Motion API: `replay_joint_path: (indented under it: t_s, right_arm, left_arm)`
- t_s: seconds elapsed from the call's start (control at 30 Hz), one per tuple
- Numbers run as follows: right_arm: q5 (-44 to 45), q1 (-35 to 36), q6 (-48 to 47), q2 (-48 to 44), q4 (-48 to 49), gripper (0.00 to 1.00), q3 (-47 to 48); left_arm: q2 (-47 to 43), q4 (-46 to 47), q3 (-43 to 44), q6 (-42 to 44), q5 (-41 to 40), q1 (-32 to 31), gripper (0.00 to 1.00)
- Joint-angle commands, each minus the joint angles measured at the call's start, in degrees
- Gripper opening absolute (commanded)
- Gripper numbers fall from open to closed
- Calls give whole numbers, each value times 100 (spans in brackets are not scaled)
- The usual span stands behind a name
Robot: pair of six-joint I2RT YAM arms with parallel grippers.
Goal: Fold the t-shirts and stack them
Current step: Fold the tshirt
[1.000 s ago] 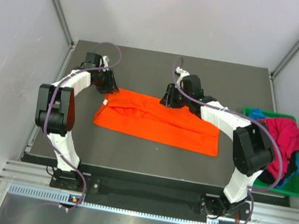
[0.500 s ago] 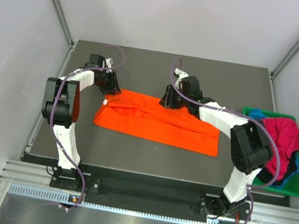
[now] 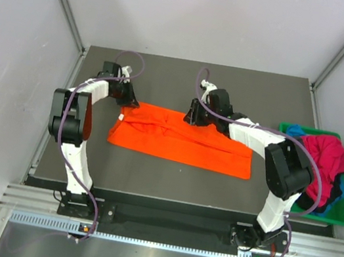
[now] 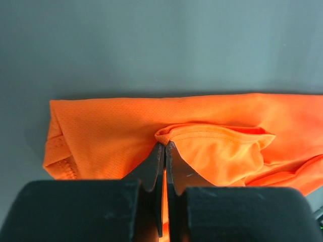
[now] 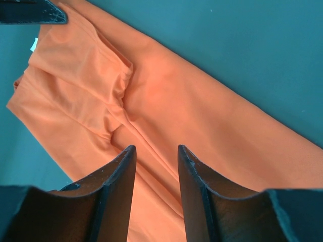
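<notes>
A vivid orange t-shirt (image 3: 179, 144) lies as a long folded band across the middle of the dark table (image 3: 258, 90). My left gripper (image 3: 128, 103) sits at the shirt's far left corner. In the left wrist view this gripper (image 4: 165, 144) is shut, its tips pinching a raised fold of the orange cloth (image 4: 101, 131). My right gripper (image 3: 192, 117) hovers over the shirt's far edge near the middle. Seen from the right wrist, the right gripper (image 5: 155, 149) is open above smooth orange cloth (image 5: 202, 116), gripping nothing. A magenta-red shirt (image 3: 328, 159) and a blue shirt (image 3: 295, 130) lie bunched in the bin.
A green plastic bin (image 3: 343, 215) stands at the table's right edge. Grey walls enclose the table on the left, far and right sides. The tip of the left gripper (image 5: 30, 12) shows at the top left of the right wrist view.
My left gripper has shut on the fold at the shirt's far left corner, and the left arm's elbow swung slightly right. The right gripper has stayed open in place.
</notes>
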Motion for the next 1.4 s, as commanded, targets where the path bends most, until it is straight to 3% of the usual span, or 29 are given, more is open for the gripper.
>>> replay_joint_path:
  t_s: [0.0,0.47,0.73,0.9,1.17,1.37]
  right_arm:
    - [27,14,3,-251,240,39,-94]
    - [88,23,126,-620,187,39,-392]
    - [115,32,170,-875,205,39,-683]
    - [168,40,144,-972,143,39,-779]
    - [308,31,135,-1033,-22,39,-885]
    - [387,32,83,-1016,-182,39,-850]
  left_arm:
    - [-471,-2,91,41,225,-22,0]
    - [-2140,-530,-1376,-187,-65,-356,1]
    - [-2975,-698,-2324,-328,-821,-725,4]
    - [-3276,-925,-2502,-284,-917,-892,15]
    - [-4048,-1295,-2432,-407,-1998,-937,26]
    - [-4260,-672,-2265,-785,-2421,-928,39]
